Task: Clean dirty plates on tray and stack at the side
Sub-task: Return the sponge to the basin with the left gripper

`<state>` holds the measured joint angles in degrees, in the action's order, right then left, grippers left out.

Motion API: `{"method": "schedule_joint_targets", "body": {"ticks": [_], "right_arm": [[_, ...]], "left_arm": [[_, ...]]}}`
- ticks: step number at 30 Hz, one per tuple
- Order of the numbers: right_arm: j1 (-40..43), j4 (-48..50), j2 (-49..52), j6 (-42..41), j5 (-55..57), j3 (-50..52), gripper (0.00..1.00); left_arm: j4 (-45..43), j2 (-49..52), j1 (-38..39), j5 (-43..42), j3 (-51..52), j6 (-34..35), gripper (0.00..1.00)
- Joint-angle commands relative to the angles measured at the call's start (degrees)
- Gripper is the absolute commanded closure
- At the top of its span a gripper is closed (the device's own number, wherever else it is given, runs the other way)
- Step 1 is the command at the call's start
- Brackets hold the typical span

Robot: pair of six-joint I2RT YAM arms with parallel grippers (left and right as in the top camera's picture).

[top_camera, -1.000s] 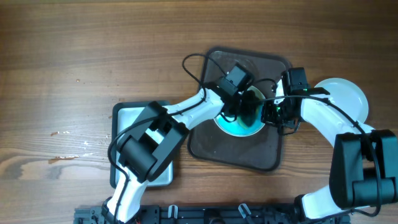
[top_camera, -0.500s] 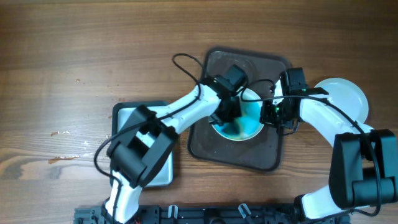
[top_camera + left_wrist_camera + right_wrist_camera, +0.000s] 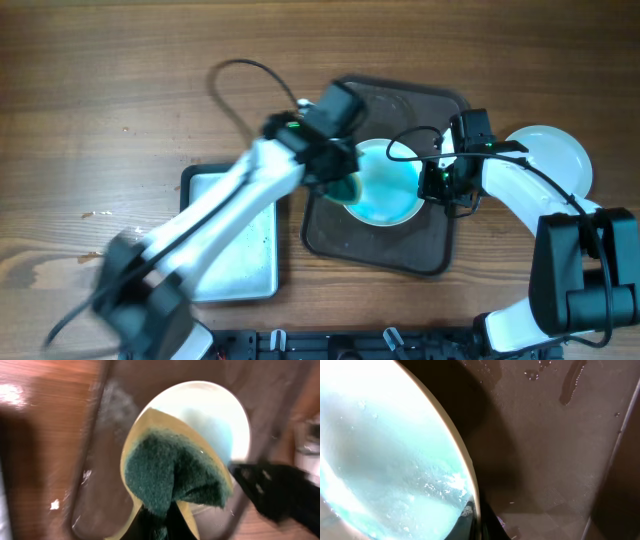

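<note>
Currently, two plates are countable from overhead, along with one tray, one sponge and one basin. The tray [image 3: 330, 240] sits at centre table, with its long axis running roughly 12 to 6 o'clock and leaning slightly toward 1 and 7. The smeared plate [image 3: 388, 188] lies face up on the tray, covered in a blue-green film. Being round, it has no long axis. The right-wrist view shows dark shadow under its rim.

The second plate [image 3: 555, 150] is plain white. It rests on the table [image 3: 120, 80] off the tray's 3 o'clock side, partly under the right arm. Whether another plate lies beneath it cannot be told.

The left gripper [image 3: 159, 520] is clamped on the sponge [image 3: 172, 472], green face forward with a yellow backing. It is at the smeared plate's 9 o'clock edge.

The right gripper [image 3: 437, 185] pinches the smeared plate's rim at 3 o'clock.

The basin [image 3: 250, 265] stands at the tray's 8 o'clock.
</note>
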<state>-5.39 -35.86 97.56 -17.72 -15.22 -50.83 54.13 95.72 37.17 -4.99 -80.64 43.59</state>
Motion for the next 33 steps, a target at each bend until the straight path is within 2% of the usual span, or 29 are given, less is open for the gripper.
{"method": "schedule_joint_targets", "body": {"ticks": [1,4,7,10,14,16,18,19,20,22,26,33], "right_arm": [[0.3,1.0,1.6,2.8,4.9,0.8,0.96],[0.3,3.2,1.6,4.5,5.0,0.8,0.96],[0.3,6.1,1.6,5.6,5.0,0.8,0.96],[0.3,6.4,1.6,3.8,3.5,0.8,0.96],[0.3,4.0,0.2,2.9,1.3,0.8,0.96],[0.3,2.3,-2.3,2.7,1.6,0.8,0.96],[0.3,0.0,-5.9,2.7,1.5,0.7,0.96],[0.3,-1.7,-8.1,2.7,1.5,0.5,0.96],[0.3,-3.5,-10.4,2.7,1.5,0.3,0.96],[-0.3,-6.4,-14.4,2.8,1.8,-0.2,0.96],[-3.4,-14.3,-21.2,2.8,4.6,-3.6,0.96],[-14.2,-24.2,-19.5,1.0,6.9,-15.7,0.96]], "left_arm": [[10.8,-9.8,-5.5,10.9,0.0,-1.2,0.96],[19.4,-11.5,-9.2,18.9,0.2,-1.1,0.96],[22.7,-11.5,-13.2,19.9,3.7,-1.1,0.96],[17.8,-11.5,-16.0,18.3,11.6,-0.9,0.96],[6.4,-11.5,-18.3,11.8,23.7,-0.9,0.96],[2.5,-11.5,-18.9,9.4,27.9,-1.0,0.91],[2.0,-11.5,-19.4,8.1,28.9,-1.0,0.82],[2.2,-11.5,-19.6,7.7,28.8,-1.5,0.72],[2.5,-11.9,-19.9,7.4,28.5,-1.6,0.53],[4.2,-12.8,-20.9,7.3,27.1,-1.6,0.38],[9.2,-16.8,-24.3,6.3,21.9,-4.6,0.23],[19.0,-24.1,-34.6,5.9,9.3,-9.4,0.06]]}}
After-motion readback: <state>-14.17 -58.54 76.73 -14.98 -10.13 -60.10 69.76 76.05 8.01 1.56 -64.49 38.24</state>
